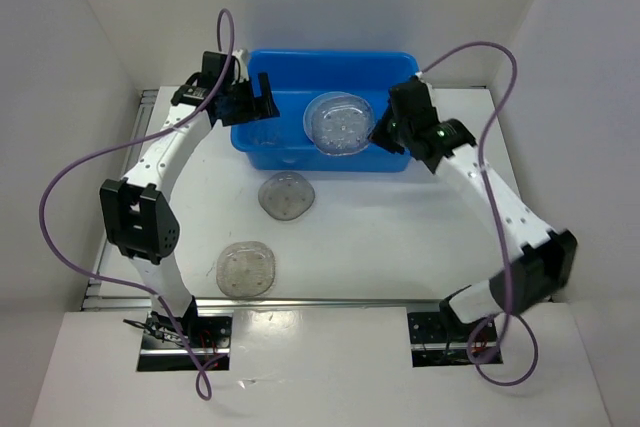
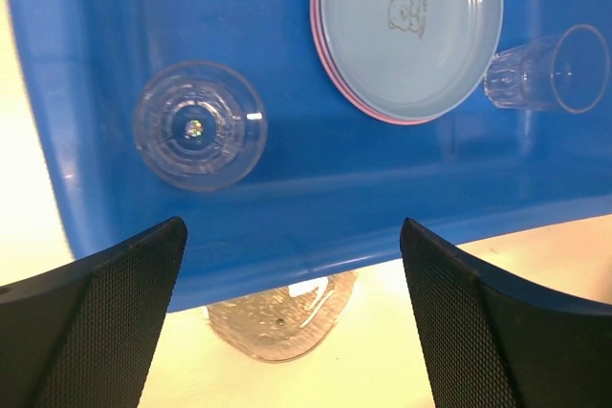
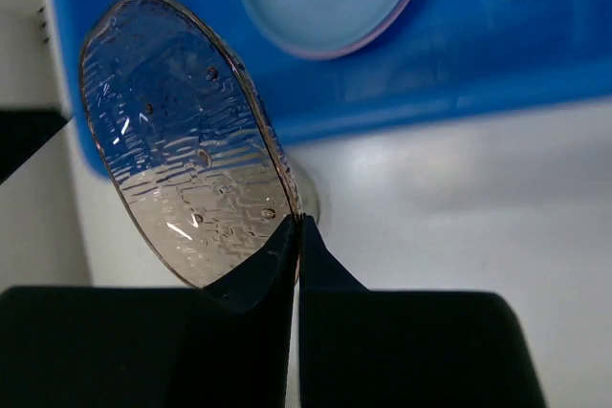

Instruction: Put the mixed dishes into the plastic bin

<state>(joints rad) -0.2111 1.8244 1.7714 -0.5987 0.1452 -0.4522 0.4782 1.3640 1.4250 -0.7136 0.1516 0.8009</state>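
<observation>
left gripper (image 1: 255, 102): jaws wide apart, empty, over left end of blue bin (image 1: 330, 55) at table's far edge. Loose translucent plates: near plate (image 1: 246, 269) by near edge, mid plate (image 1: 287, 194) just before the bin. In bin: upright cup (image 2: 198, 124), blue plate (image 2: 411, 26) on pink plate (image 2: 337, 78), tipped cup (image 2: 545, 69). right gripper (image 3: 298, 226) pinches the tilted speckled plate (image 3: 182, 140) by its rim over bin's near wall.

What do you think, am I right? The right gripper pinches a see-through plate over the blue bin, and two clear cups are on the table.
Not quite. The right gripper does pinch a see-through plate over the blue bin, but the left wrist view shows both cups inside the bin: an upright clear cup and a clear cup on its side.
</observation>
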